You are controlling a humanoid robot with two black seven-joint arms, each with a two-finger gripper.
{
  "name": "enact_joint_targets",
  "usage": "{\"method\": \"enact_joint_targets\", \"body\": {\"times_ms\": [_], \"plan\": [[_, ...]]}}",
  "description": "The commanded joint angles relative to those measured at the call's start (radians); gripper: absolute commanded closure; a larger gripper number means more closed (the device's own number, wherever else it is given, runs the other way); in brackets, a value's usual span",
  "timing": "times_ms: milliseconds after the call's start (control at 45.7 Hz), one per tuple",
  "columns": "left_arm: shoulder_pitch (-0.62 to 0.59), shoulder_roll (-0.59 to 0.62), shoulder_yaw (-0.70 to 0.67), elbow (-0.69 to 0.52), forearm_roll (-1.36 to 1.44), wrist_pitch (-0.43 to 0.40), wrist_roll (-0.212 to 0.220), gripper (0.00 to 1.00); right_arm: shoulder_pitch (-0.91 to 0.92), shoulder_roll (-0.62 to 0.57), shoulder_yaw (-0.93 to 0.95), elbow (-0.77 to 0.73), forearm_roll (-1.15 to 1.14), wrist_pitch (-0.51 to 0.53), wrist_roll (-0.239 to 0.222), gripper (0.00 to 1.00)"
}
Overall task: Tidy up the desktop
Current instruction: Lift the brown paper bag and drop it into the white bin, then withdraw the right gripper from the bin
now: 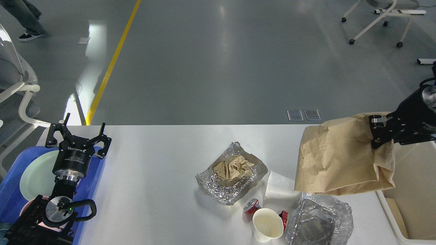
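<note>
Brown paper bag, one, hangs pinched in the right gripper jaws above the bench's right edge. Left gripper jaws spread, over a blue tray. On the bench: two foil pieces, two paper cups, one red can. Left-centre lies open.

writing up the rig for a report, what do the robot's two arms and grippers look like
Both arms are black. The left gripper has two black skeletal fingers on a round black body with white lettering, above a polished silver ring; a black cable loops near a small green light lower down. The right gripper is black and blocky, with a silver metal joint behind it.
</note>
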State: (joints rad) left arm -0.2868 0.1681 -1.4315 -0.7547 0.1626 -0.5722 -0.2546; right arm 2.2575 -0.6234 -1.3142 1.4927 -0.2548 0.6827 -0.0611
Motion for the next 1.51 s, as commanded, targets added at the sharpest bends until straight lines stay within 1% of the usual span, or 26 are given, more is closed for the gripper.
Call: {"method": "enact_joint_targets", "body": {"times_ms": [0,87,219,306,394,416,481,678,787,897,1050,1137,1312,1487], "plan": [[0.0,0.001,0.0,0.0,0.0,0.0,0.0,0.03,0.008,-0.025,-0.011,0.003,0.002,-0.012,0.0,1.0],[0.0,0.001,0.0,0.0,0.0,0.0,0.0,0.03,0.007,-0.064,-0.034,-0.015,0.005,-0.038,0.0,1.0],[0.0,-0.001,0.0,0.0,0.0,0.0,0.0,0.03,-0.039,-0.168,-0.063,-0.098,0.012,-0.132,0.0,1.0],[0.0,-0.001,0.0,0.0,0.0,0.0,-0.002,0.03,-0.131,-0.251,-0.046,-0.199,0.029,-0.184,0.0,1.0],[0.001,-0.001,0.0,0.0,0.0,0.0,-0.002,0.03,-0.248,-0.297,-0.034,-0.345,0.034,-0.219,0.001,1.0],[0.001,0.001,0.0,0.0,0.0,0.0,-0.002,0.03,-0.306,-0.317,-0.02,-0.401,0.035,-0.23,0.001,1.0],[0.001,-0.001,0.0,0.0,0.0,0.0,-0.002,0.03,-0.421,-0.343,0.041,-0.498,0.054,-0.261,0.004,1.0],[0.001,0.001,0.0,0.0,0.0,0.0,-0.002,0.03,-0.824,-0.355,0.372,-0.698,0.115,-0.374,0.003,1.0],[0.001,0.001,0.0,0.0,0.0,0.0,-0.002,0.03,-1.073,-0.329,0.574,-0.804,0.115,-0.463,0.001,1.0],[0.0,-0.001,0.0,0.0,0.0,0.0,-0.002,0.03,-1.281,-0.266,0.746,-0.911,0.114,-0.558,0.0,1.0],[0.001,-0.001,0.0,0.0,0.0,0.0,-0.002,0.03,-1.509,-0.089,0.862,-1.143,0.114,-0.675,0.0,1.0],[0.0,0.001,0.0,0.0,0.0,0.0,-0.002,0.03,-1.582,0.007,0.888,-1.244,0.115,-0.719,0.0,1.0],[0.0,-0.001,0.0,0.0,0.0,0.0,0.0,0.03,-1.664,0.129,0.914,-1.338,0.117,-0.807,-0.002,1.0],[0.0,0.001,0.0,0.0,0.0,0.0,0.0,0.03,-1.691,0.175,0.909,-1.364,0.117,-0.813,-0.002,1.0]]}}
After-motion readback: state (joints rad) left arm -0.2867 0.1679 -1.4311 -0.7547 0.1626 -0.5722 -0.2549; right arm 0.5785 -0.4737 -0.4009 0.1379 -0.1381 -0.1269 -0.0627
